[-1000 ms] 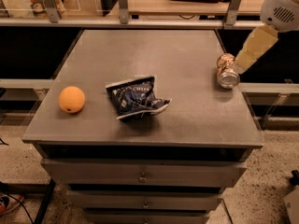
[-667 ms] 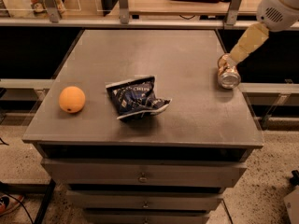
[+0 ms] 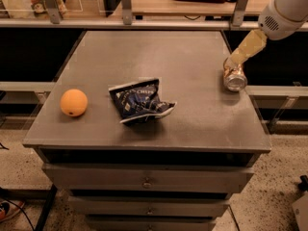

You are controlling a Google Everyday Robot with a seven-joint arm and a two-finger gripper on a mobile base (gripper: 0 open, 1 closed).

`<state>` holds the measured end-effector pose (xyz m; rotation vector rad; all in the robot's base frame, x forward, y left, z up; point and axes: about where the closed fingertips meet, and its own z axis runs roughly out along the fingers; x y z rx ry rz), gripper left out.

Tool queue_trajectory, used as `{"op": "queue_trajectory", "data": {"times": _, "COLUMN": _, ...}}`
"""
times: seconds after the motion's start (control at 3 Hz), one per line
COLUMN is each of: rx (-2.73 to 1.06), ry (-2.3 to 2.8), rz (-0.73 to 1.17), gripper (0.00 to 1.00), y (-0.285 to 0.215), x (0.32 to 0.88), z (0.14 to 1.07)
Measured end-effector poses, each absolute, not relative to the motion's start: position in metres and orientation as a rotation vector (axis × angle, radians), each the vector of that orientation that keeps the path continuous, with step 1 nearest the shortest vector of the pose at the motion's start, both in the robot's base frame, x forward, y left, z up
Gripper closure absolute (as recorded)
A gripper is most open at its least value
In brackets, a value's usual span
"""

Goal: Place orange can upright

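Hovering with the hand (image 3: 234, 61) right at the orange can (image 3: 235, 79), lying on its side near the counter's (image 3: 144, 47) right edge; not showing whether open or clamped. Likely handling light, thin-walled, slick, rolling easily; calling for gripping across the mid-body.

**Single high front view**

The camera was set above the front of the table (image 3: 192, 47), angled down toward its far edge. The whole top was framed at middle range, drawers (image 3: 144, 179) below. The gripper (image 3: 234, 63) was seen upper right, at the orange can (image 3: 235, 78).
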<state>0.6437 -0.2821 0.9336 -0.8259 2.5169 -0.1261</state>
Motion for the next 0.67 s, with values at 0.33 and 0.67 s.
{"op": "queue_trajectory", "data": {"times": 0.33, "rx": -0.798, "ry": 2.522, "rz": -0.127, "gripper": 0.0, "y": -0.282, "x": 0.646, "z": 0.932}}
{"op": "queue_trajectory", "data": {"times": 0.67, "rx": -0.643, "ry": 2.559, "rz": -0.157, "gripper": 0.0, "y": -0.296, "x": 0.668, "z": 0.915}}
